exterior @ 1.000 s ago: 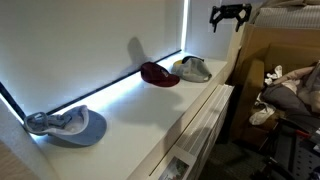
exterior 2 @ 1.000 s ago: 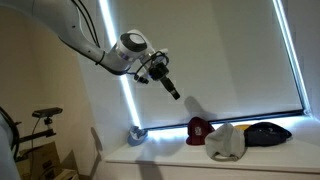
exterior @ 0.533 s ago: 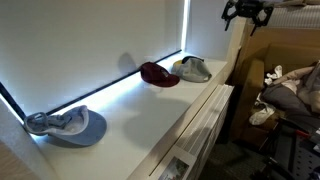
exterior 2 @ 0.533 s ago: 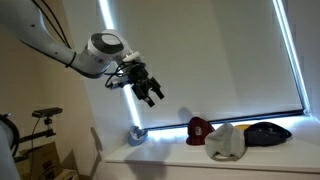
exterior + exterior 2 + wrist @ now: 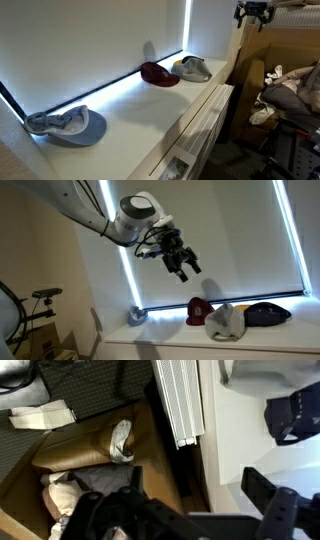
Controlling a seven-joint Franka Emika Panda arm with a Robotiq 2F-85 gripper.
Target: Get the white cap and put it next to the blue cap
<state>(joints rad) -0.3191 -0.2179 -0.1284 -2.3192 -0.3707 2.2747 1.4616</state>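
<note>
A white ledge runs under a lit window. In an exterior view a white cap lies beside a dark blue cap, with a red cap on its other side and a small pale cap at the far end. In an exterior view the blue cap lies by itself, and the red cap and a grey-white cap lie farther along. My gripper hangs high above the ledge, open and empty.
Beyond the ledge's end is a brown leather seat with clothes on it. White slats line the ledge front. A camera on a mount stands near the wall.
My gripper has swung across above the ledge and turned, staying high and open. The caps have not moved.
</note>
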